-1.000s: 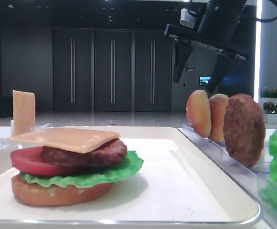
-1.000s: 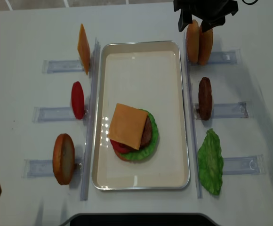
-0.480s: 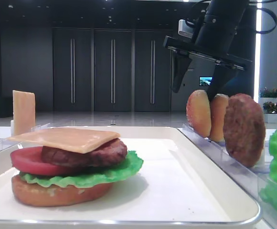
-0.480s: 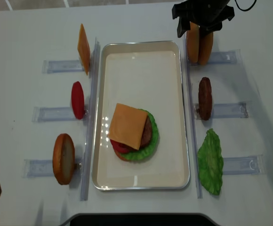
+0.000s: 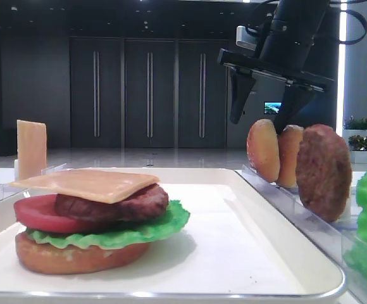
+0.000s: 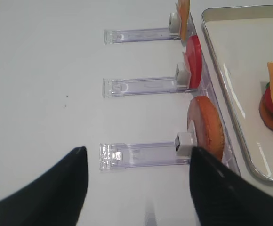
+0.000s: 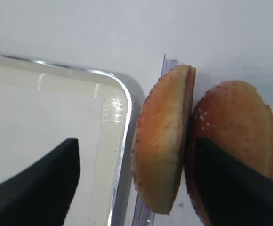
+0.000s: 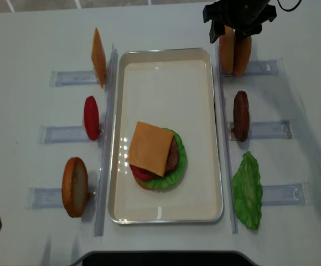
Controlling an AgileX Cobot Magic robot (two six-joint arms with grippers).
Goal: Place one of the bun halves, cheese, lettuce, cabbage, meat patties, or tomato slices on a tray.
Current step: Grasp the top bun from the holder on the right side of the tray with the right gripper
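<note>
Right gripper point(image 7: 136, 181) hung with jaws wide open over the bun halves point(image 8: 233, 50), racked at one o'clock of the tray point(image 8: 166, 216). Risk: one finger wedged between halves, grabbing the flat one.

Large dark lobby or hall, tall dark wall panels point(image 5: 149, 95), polished floor, white surface point(image 8: 33, 50) with toy food in clear racks point(image 6: 141, 89)

Poised above two upright bun halves point(image 8: 233, 51) beside the white tray point(image 8: 166, 216): right gripper point(image 8: 228, 34), jaws spread. Stacked on tray: cheese point(image 8: 150, 147), lettuce point(image 8: 179, 165), patty.
</note>
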